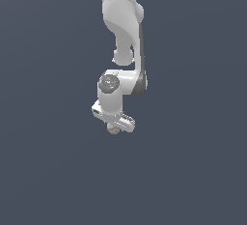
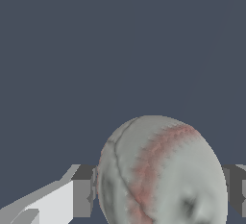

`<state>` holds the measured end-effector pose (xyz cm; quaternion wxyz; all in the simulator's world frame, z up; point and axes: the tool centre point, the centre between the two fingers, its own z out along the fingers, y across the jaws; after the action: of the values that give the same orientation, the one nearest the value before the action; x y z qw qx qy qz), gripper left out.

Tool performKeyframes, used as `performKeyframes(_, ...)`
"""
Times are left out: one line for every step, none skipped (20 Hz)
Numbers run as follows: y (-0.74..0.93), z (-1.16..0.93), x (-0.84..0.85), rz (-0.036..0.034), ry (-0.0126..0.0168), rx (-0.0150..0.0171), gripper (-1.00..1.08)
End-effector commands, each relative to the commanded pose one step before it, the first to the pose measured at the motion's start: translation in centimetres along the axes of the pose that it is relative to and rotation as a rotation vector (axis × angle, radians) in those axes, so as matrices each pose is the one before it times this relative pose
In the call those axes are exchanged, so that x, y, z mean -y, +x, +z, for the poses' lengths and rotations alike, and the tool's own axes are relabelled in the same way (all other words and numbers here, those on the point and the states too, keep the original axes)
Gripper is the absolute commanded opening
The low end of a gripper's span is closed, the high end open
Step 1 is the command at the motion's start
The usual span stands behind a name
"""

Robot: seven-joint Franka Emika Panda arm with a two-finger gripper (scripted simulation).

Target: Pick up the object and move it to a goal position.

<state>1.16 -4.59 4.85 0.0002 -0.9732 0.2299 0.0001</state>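
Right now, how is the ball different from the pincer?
The ball is round; the pincer has flat, boxy fingers. The ball has red stitch lines; the pincer is plain white and grey. In the exterior view the ball looks much smaller than the pincer. Both are pale, and the fingers sit on either side of the ball.

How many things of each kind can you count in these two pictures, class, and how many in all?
Ball: 1, off-white with red stitches
Arm: 1, white
Claw: 1, its fingers on either side of the ball
Total: 3
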Motion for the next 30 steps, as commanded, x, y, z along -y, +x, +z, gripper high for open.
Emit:
performKeyframes(0.048, 0.072, -0.069, 0.00101, -0.00046, -0.00039, -1.00)
performKeyframes(0.000, 0.000, 0.000, 0.00000, 0.00000, 0.00000, -1.00)
performKeyframes(0.000, 0.000, 0.000, 0.00000, 0.00000, 0.00000, -1.00)
performKeyframes(0.000, 0.000, 0.000, 0.00000, 0.00000, 0.00000, -1.00)
performKeyframes(-0.028, -0.065, 0.062, -0.00079, 0.00058, 0.00006, -1.00)
performKeyframes(-0.013, -0.023, 0.013, 0.00000, 0.00000, 0.00000, -1.00)
performKeyframes(-0.040, -0.069, 0.038, 0.00000, 0.00000, 0.00000, -1.00)
performKeyframes(-0.067, -0.116, 0.063, 0.00000, 0.00000, 0.00000, -1.00)
performKeyframes(-0.093, -0.163, 0.088, 0.00000, 0.00000, 0.00000, -1.00)
performKeyframes(-0.120, -0.210, 0.113, 0.00000, 0.00000, 0.00000, -1.00)
performKeyframes(-0.147, -0.257, 0.139, 0.00000, 0.00000, 0.00000, -1.00)
performKeyframes(-0.175, -0.305, 0.165, 0.00000, 0.00000, 0.00000, -1.00)
performKeyframes(-0.202, -0.354, 0.191, 0.00000, 0.00000, 0.00000, -1.00)
performKeyframes(-0.230, -0.403, 0.218, 0.00000, 0.00000, 0.00000, -1.00)
performKeyframes(-0.259, -0.454, 0.245, 0.00000, 0.00000, 0.00000, -1.00)
performKeyframes(-0.288, -0.505, 0.272, 0.00000, 0.00000, 0.00000, -1.00)
performKeyframes(-0.317, -0.558, 0.301, 0.00000, 0.00000, 0.00000, -1.00)
performKeyframes(-0.347, -0.612, 0.330, 0.00000, 0.00000, 0.00000, -1.00)
performKeyframes(-0.378, -0.668, 0.360, 0.00000, 0.00000, 0.00000, -1.00)
performKeyframes(-0.410, -0.727, 0.391, 0.00000, 0.00000, 0.00000, -1.00)
performKeyframes(-0.443, -0.787, 0.422, 0.00000, 0.00000, 0.00000, -1.00)
performKeyframes(-0.474, -0.845, 0.453, 0.00000, 0.00000, 0.00000, -1.00)
performKeyframes(-0.490, -0.894, 0.460, 0.00042, -0.00024, -0.00007, -1.00)
performKeyframes(-0.525, -0.944, 0.504, 0.00000, 0.00000, 0.00000, -1.00)
performKeyframes(-0.546, -0.987, 0.526, 0.00000, 0.00000, 0.00000, -1.00)
performKeyframes(-0.564, -1.025, 0.545, 0.00011, -0.00041, -0.00025, -1.00)
performKeyframes(-0.564, -1.030, 0.547, 0.00000, 0.00000, 0.00000, -1.00)
performKeyframes(-0.562, -1.031, 0.547, 0.00011, -0.00040, -0.00026, -1.00)
performKeyframes(-0.560, -1.032, 0.547, 0.00011, -0.00039, -0.00027, -1.00)
performKeyframes(-0.556, -1.030, 0.546, 0.00000, 0.00000, 0.00000, -1.00)
